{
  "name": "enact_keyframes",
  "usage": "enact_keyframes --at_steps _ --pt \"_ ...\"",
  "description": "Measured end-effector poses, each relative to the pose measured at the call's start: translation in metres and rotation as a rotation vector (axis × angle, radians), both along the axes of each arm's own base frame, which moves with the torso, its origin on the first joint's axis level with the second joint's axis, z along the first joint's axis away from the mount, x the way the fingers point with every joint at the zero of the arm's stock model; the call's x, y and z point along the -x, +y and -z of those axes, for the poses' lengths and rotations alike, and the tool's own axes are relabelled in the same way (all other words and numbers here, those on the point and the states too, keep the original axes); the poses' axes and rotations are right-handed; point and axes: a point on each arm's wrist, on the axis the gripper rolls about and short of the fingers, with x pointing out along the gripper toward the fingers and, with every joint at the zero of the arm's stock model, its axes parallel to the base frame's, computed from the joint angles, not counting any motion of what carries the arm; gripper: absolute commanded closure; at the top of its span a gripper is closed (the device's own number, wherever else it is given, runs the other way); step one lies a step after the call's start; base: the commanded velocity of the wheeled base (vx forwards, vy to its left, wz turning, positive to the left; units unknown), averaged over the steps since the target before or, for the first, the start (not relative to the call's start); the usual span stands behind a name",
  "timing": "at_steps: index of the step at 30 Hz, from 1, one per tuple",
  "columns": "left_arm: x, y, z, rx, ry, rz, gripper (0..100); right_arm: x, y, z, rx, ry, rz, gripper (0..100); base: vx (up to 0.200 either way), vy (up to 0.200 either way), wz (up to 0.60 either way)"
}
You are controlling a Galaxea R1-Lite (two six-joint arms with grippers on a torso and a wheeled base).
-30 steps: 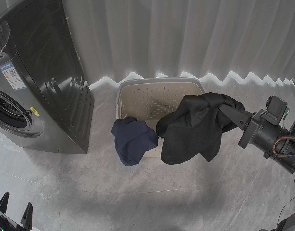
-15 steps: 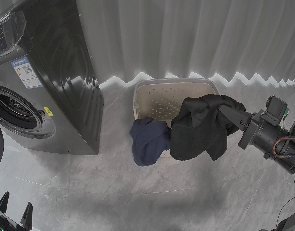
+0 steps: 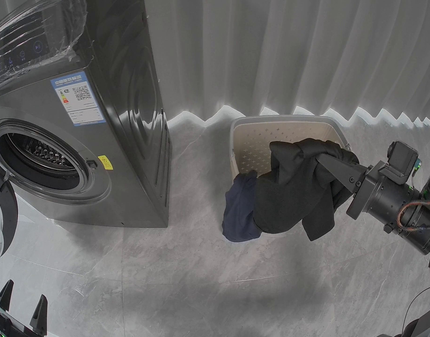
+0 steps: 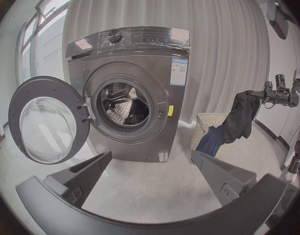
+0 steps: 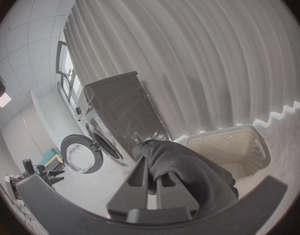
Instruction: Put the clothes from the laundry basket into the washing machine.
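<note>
A black garment (image 3: 290, 193) hangs in the air in front of the cream laundry basket (image 3: 290, 123), with my right gripper (image 3: 325, 157) shut on its top fold; the same black garment (image 5: 189, 170) drapes over the closed fingers in the right wrist view. A navy garment (image 3: 238, 209) hangs over the basket's near rim. The dark grey washing machine (image 3: 84, 132) stands at the left with its drum (image 4: 123, 103) open and dark clothing inside. My left gripper (image 4: 150, 159) is open and low, facing the machine; its fingertips (image 3: 39, 305) show at the head view's bottom left.
The round glass door (image 4: 47, 128) is swung fully open to the machine's side. White curtains (image 3: 294, 43) hang behind the basket. Grey tiled floor (image 3: 187, 277) lies bare between me, the machine and the basket.
The whole head view has shifted, so the machine and basket sit further right in the picture. The right gripper still holds the black garment at the same spot in the view.
</note>
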Motion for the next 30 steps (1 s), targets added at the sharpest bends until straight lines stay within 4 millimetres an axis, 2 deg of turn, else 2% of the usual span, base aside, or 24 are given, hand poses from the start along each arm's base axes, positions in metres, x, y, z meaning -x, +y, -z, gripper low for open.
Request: enact_keyframes --at_steps 14,23,30 --pt "0.0000 0.0000 -0.0002 0.000 -0.001 0.000 0 0.0004 -0.0003 0.0022 0.006 0.007 0.000 100 0.000 0.200 0.00" --pt "0.0000 0.0000 -0.0002 0.000 -0.001 0.001 0 0.0011 -0.0009 0.0057 0.017 0.014 0.001 100 0.000 0.000 0.00" --pt "0.0000 0.0000 -0.0002 0.000 -0.001 0.000 0 0.0012 -0.0011 0.0053 0.014 0.015 0.001 100 -0.200 0.000 0.00"
